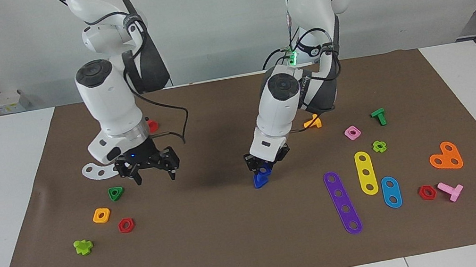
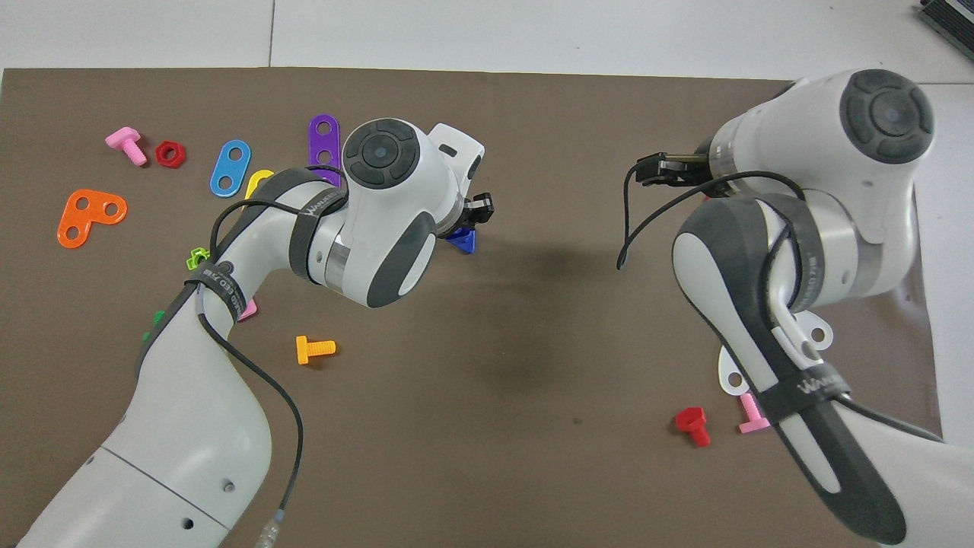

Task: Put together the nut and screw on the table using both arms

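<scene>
1. The left pincer [image 1: 265,166] is over the middle of the brown sheet, closed on a dark-blue piece [image 1: 262,177] that is held well above the paper. Its wedge outline suggests the screw's triangular head, but the shaft is hidden, so judge it as the screw with some caution.
2. The nut cannot be made out in either view. It may be hidden under an arm or pressed against the blue piece; do not assume it is already in hand.
3. The right pincer [image 1: 154,169] hangs over the sheet toward the right arm's end, fingers apart and holding nothing, above the green triangular nut [image 1: 116,193] and near the orange square nut [image 1: 101,215]. Neither of those is wanted.
4. For the step in hand, a firm hold on the screw matters most: the grip looks to be on the head, which should leave the shaft free for threading.
5. Stay well clear of the tabletop [image 1: 5,199] while turning the wrist, so the piece does not drag on the paper and twist in the fingers.
6. Bring the right arm toward the middle only once the nut is located, and keep the two wrists from crowding each other.
</scene>
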